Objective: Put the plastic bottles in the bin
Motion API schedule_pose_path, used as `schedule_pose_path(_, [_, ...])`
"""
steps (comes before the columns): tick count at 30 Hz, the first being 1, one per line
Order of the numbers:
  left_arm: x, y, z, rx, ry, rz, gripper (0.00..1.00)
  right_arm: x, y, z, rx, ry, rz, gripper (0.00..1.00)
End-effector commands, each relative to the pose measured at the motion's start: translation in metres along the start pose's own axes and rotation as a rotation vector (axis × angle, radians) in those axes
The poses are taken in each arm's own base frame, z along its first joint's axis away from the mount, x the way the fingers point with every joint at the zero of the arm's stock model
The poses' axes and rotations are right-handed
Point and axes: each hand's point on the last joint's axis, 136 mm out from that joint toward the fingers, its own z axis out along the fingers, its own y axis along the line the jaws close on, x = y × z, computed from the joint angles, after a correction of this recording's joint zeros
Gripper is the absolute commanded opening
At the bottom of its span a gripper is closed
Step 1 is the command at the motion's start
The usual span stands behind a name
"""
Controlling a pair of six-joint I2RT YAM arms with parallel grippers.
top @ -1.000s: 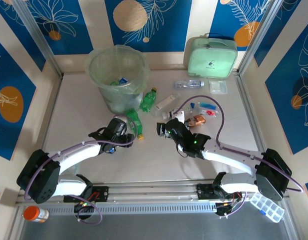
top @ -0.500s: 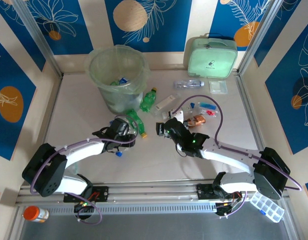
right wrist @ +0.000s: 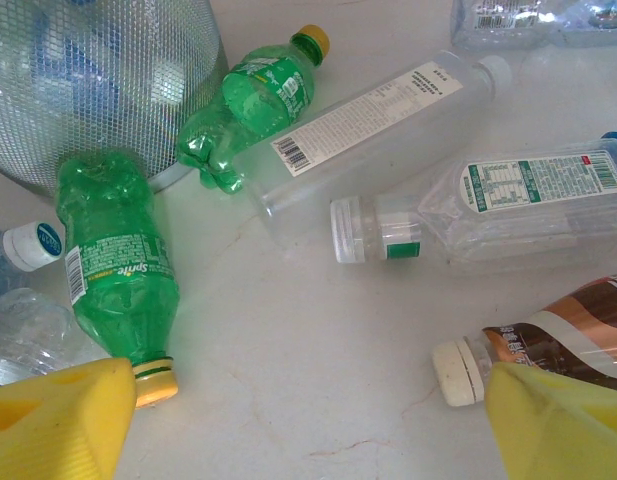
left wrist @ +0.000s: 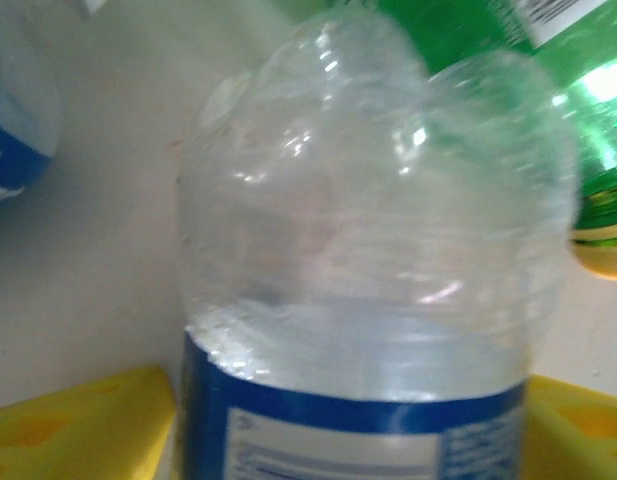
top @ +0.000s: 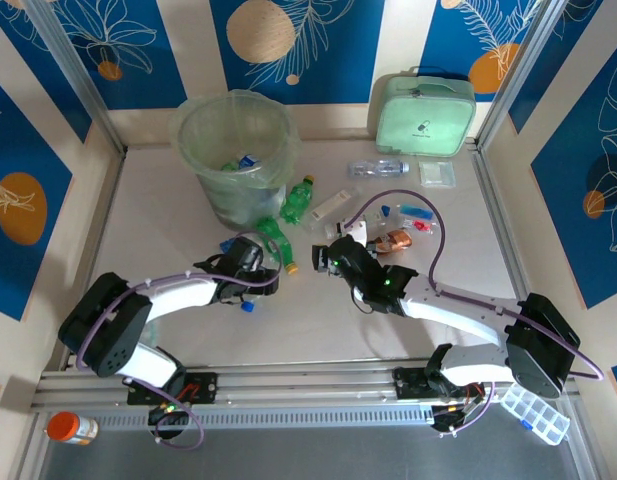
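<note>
Plastic bottles (right wrist: 118, 265) lie loose on the tabletop (top: 318, 320) beside the bin (top: 220, 200), so my left gripper (left wrist: 353, 400) straddles a clear blue-labelled bottle (left wrist: 368, 250) to lift it, though I cannot tell if it is clamped yet, while my right gripper (right wrist: 308, 400) hovers open.

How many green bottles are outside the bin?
2. One bottle lies by the bin's base, yellow cap pointing away from it; the other lies beside it, cap pointing the opposite way. More may be hidden inside the bin.
</note>
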Motion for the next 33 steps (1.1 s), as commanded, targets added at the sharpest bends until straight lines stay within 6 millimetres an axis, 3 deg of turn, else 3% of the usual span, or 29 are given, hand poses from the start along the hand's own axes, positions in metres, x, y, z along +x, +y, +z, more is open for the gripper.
schedule_pose_path(1, [0.018,0.0,0.001,0.01,0.065,0.005,0.76,-0.013,0.008,-0.004,-0.016,-0.029,0.004,0.91])
schedule_pose_path(10, [0.009,-0.004,-0.015,0.035,0.011,0.008,0.51,-0.013,0.008,-0.003,-0.013,-0.032,0.003,0.91])
schedule_pose_path(14, [0.004,-0.005,-0.034,0.056,-0.034,-0.01,0.49,-0.014,0.006,-0.005,-0.011,-0.034,0.006,0.91])
schedule_pose_path(23, [-0.015,-0.018,-0.105,0.162,-0.173,-0.018,0.47,-0.014,0.007,-0.007,-0.022,-0.037,0.006,0.91])
schedule_pose_path(33, [-0.066,-0.034,-0.19,0.228,-0.389,0.018,0.45,-0.013,0.011,-0.006,-0.024,-0.037,-0.004,0.91])
